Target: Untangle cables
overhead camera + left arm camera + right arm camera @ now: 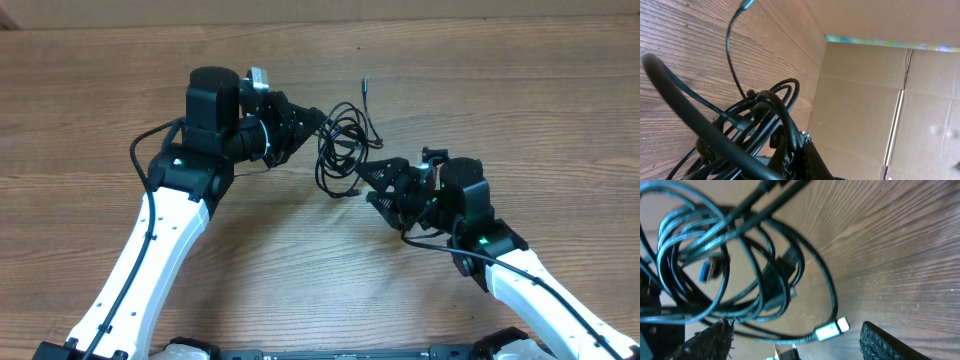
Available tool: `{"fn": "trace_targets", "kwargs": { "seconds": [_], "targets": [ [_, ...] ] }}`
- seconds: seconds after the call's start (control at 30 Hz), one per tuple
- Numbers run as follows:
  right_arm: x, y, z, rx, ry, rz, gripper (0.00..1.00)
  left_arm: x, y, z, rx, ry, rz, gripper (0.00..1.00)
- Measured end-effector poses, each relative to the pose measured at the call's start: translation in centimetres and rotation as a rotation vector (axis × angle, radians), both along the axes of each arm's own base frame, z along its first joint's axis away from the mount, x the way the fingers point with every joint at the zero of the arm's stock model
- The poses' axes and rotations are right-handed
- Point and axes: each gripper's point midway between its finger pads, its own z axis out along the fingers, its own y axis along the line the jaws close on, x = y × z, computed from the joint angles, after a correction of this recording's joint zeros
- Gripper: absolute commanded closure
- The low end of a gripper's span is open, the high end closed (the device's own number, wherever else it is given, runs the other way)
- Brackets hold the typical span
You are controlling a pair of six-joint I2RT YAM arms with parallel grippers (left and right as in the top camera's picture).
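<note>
The cables (345, 145) hang as a tangled bundle of thin black loops above the wooden table between my two grippers, with one loose end (366, 86) reaching toward the far side. My left gripper (318, 122) is at the bundle's left edge. In the left wrist view its fingers (801, 146) are closed on several strands of the cables (760, 107). My right gripper (364, 186) is at the bundle's near right edge. In the right wrist view its fingers (795, 342) are spread apart, with a silver-tipped plug (832, 329) lying between them. The cable loops (730, 255) and a blue-tipped plug (707, 271) are just beyond.
A cardboard wall (880, 100) stands along the table's far side. The wooden table top (520, 90) stretches to both sides of the bundle. Thick black wires (150, 150) run along the left arm.
</note>
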Motion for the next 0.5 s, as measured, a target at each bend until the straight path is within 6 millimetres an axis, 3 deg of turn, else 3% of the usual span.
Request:
{"fn": "trace_targets", "kwargs": {
  "seconds": [0.3,0.5],
  "targets": [
    [0.7,-0.2,-1.2,-0.057,0.005,-0.068,0.26,-1.1,-1.9,1.3,-0.047,-0.042,-0.093,0.96],
    [0.2,-1.8,-4.8,-0.171,0.129,-0.134,0.28,-1.6,-2.6,2.1,-0.098,-0.032,-0.129,0.96]
  ]
}}
